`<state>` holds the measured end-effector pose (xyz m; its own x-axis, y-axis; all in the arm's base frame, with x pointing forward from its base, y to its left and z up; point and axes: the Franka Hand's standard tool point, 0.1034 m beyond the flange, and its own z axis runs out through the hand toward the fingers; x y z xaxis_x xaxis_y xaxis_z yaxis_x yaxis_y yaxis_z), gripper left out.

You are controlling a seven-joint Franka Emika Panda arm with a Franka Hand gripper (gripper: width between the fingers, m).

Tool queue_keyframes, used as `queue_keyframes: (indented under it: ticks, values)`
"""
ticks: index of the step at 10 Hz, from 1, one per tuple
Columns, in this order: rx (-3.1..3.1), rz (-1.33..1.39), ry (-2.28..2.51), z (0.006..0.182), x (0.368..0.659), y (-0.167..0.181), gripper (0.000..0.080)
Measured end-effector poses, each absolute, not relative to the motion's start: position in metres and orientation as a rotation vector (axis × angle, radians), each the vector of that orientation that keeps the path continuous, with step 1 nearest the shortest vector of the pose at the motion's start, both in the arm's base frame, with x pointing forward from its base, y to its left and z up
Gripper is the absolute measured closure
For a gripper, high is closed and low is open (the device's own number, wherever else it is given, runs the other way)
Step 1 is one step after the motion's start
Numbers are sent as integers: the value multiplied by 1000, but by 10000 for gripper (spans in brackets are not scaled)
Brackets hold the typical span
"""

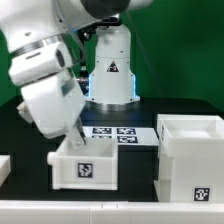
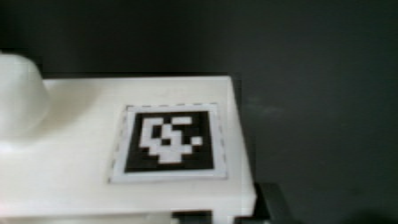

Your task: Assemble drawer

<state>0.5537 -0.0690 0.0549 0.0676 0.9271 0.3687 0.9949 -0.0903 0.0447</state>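
Note:
A small white open-top drawer tray (image 1: 86, 166) with a black-and-white tag on its front is held just above the dark table, at the lower left of the exterior view. My gripper (image 1: 74, 137) reaches down onto its far wall, with the jaws closed on that wall. In the wrist view a tagged white face of the tray (image 2: 169, 140) fills the lower left of the picture. A rounded white knob (image 2: 15, 95) shows at its edge, and one dark finger (image 2: 272, 204) lies against the panel's edge. The large white cube-like housing (image 1: 190, 158) stands on the exterior view's right, apart from the tray.
The marker board (image 1: 113, 133) lies flat behind the tray, in front of the arm's white base (image 1: 110, 75). Another white part (image 1: 4, 168) shows at the exterior view's left edge. A gap of dark table separates the tray from the housing.

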Motion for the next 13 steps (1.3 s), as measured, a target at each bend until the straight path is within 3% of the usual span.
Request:
queue_keyframes:
  ticks: [3,8,13]
  values:
    - [-2115,-443,-1944,46,553,-47,758]
    - [-2118,-458,-2002,42,554,-51,758]
    - [-2084,-433,-2079,33,553,-28,758]
